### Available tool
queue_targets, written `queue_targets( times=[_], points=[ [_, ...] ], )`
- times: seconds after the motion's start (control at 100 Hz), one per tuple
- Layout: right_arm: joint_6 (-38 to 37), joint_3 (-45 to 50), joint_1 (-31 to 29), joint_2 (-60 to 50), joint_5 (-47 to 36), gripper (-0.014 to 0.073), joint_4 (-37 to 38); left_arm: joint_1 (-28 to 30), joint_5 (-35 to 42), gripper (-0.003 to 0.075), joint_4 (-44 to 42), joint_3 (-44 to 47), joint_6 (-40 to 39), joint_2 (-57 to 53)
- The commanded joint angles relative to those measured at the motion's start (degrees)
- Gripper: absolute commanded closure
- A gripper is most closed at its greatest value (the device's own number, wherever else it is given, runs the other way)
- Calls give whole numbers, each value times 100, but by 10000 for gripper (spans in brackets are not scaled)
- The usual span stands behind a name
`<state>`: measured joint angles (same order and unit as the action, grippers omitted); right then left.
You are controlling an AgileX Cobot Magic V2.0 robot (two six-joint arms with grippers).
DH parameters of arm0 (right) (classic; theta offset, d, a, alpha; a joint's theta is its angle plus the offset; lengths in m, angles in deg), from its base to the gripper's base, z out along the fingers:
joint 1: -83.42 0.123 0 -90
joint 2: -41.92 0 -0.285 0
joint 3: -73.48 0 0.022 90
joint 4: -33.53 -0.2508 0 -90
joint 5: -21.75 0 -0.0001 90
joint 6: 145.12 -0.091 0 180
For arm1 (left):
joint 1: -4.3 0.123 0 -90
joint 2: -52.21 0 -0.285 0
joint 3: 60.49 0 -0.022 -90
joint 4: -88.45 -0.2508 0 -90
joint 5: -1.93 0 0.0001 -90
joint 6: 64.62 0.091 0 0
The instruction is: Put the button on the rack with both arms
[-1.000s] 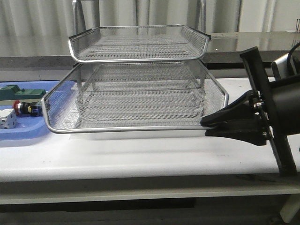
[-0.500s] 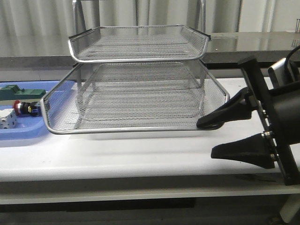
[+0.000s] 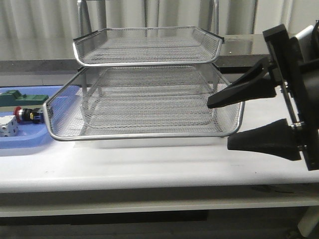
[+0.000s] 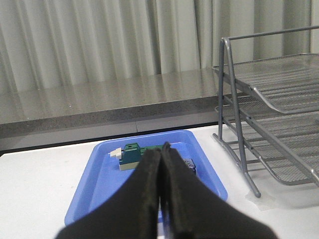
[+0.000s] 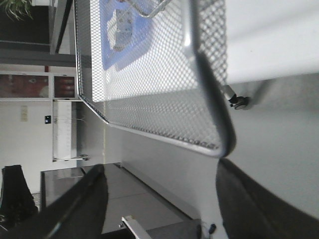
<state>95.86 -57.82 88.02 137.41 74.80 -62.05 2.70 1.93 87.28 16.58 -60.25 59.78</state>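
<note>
While the right gripper (image 3: 234, 122) hangs at the front right corner of the rack (image 3: 149, 89), its two black fingers are spread wide apart, one above the other in the front view. The upper finger (image 3: 239, 90) points in over the rim of the pulled-out lower tray (image 3: 144, 133); the lower finger (image 3: 264, 142) sits outside and below that rim, above the white table (image 3: 149, 164). Nothing is between them but the tray's corner edge, and I cannot tell whether either finger touches the wire. The lower tray juts forward well past the top tray (image 3: 147, 45), leaving an open mesh floor with clear headroom at its front half.

At the far left, the button (image 3: 25, 114) lies on its side in the blue tray (image 3: 25, 142), red head leftward, just beside the rack's left rim. A green block (image 3: 20, 97) sits behind it, a white block (image 3: 7, 128) in front.

From the left wrist view, the left gripper (image 4: 160, 164) has its fingers pressed together, empty, raised near the blue tray's front edge.
</note>
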Motion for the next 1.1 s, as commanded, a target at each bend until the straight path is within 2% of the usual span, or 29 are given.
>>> queue_targets(
  times=[0.0, 0.4, 0.59, 0.87, 1.09],
  points=[
    [-308, -59, -23, -505, 36, 112, 373, -3, 418, 741, 60, 315, -57, -188],
    [-2629, -66, -23, -2371, -470, 112, 3019, -3, 418, 741, 60, 315, -57, -188],
    [-3919, -312, -23, -3224, -690, 112, 4828, -3, 418, 741, 60, 315, -57, -188],
    [-5597, -1145, -23, -4103, -286, 112, 7763, -3, 418, 741, 60, 315, -57, -188],
    [-6180, -1391, -23, -4647, 160, 136, 9022, -3, 418, 741, 60, 315, -57, -188]
  ],
)
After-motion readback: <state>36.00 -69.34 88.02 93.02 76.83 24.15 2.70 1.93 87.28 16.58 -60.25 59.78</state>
